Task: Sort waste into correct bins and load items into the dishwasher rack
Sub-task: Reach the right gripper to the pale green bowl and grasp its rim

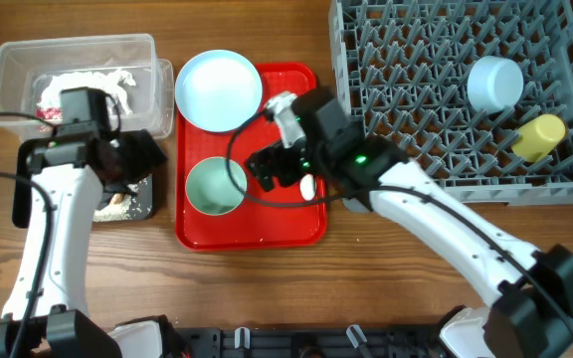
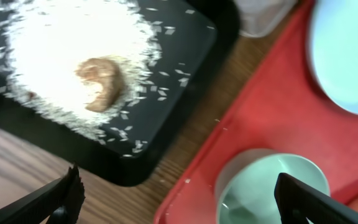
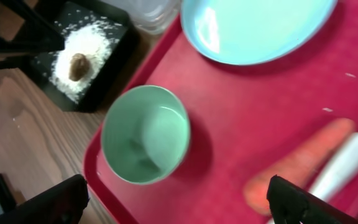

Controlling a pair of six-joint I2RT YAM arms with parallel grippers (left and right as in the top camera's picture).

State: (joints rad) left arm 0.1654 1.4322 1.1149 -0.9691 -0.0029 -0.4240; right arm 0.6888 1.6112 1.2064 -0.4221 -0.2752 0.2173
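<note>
My left gripper [image 2: 185, 202] and right gripper [image 3: 179, 208] hang spread, empty; blue bowl [image 1: 494, 83], cup [image 1: 538, 136] racked, rice [image 2: 61, 50] still in black tray; plate [image 1: 218, 90], green bowl [image 1: 215, 186], carrot [image 3: 297, 165], spoon [image 3: 344, 163] remain.

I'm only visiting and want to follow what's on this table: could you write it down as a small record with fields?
In grey dishwasher rack: light blue bowl, yellow cup
On red tray: pale plate, green bowl, carrot piece, white spoon
In black tray: rice grains, brownish food lump
In clear tub: crumpled red-and-white wrapper
Left gripper: open, empty
Right gripper: open, empty, above red tray
</note>
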